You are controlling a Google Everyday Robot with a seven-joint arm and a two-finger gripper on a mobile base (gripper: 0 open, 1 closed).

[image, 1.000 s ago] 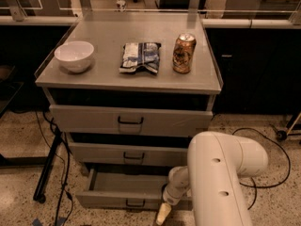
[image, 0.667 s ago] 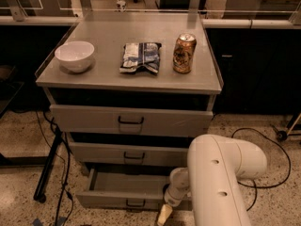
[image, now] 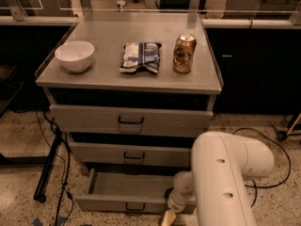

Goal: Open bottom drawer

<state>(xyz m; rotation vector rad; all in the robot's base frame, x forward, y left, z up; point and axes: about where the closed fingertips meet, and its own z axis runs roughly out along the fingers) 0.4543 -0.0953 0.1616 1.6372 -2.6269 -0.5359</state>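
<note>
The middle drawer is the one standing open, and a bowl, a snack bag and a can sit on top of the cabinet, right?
Not quite. The camera view shows the bottom drawer standing open, not the middle drawer. The gripper is low by the bottom drawer's front. The white bowl, snack bag and can do sit on the cabinet top.

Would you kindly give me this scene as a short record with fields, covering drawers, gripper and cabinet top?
bottom drawer: pulled out, inside showing
middle drawer: further in than the bottom one
gripper: low at the bottom drawer's front, right of its handle
arm: white, foreground, lower right
cabinet top: white bowl left, snack bag middle, can right
</note>
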